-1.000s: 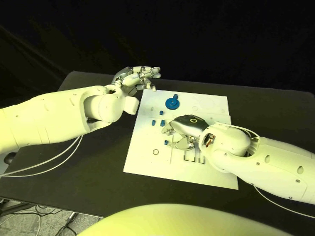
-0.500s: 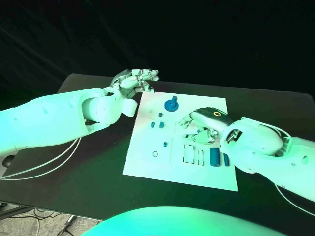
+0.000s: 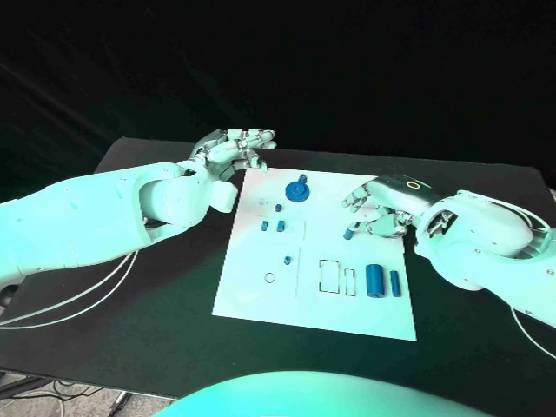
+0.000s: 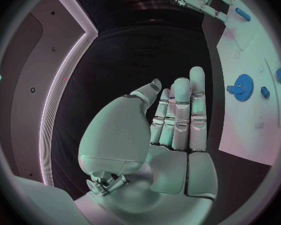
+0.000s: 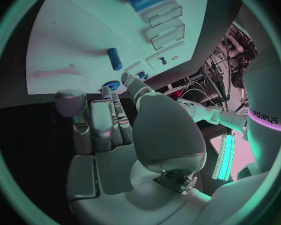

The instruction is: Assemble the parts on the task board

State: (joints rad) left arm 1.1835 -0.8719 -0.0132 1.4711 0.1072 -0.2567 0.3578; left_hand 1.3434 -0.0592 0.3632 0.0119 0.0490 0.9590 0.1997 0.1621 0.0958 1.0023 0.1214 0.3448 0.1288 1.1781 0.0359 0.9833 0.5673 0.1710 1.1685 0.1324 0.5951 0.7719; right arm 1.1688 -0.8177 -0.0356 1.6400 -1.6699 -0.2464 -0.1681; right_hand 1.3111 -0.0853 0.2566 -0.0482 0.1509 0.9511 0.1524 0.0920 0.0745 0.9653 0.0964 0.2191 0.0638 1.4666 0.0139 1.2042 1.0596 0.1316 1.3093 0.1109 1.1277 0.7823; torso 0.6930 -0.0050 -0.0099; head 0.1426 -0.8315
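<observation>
Matte black table point(image 3: 141, 339) carries the flat white task board point(image 3: 315, 304), its outlines printed thin. Blue parts lie on it: a round toothed gear point(image 3: 300, 188) near the far edge, small pegs point(image 3: 280, 226) left of middle, two smooth cylinders point(image 3: 377, 280) by the right edge. Bare board lies open toward the near edge. The left hand point(image 3: 237, 149) hovers off the board's far left corner, fingers straight and close together, holding nothing. The right hand point(image 3: 380, 208) hangs over the board's right side, fingers curled; whether it holds anything, I cannot tell.
</observation>
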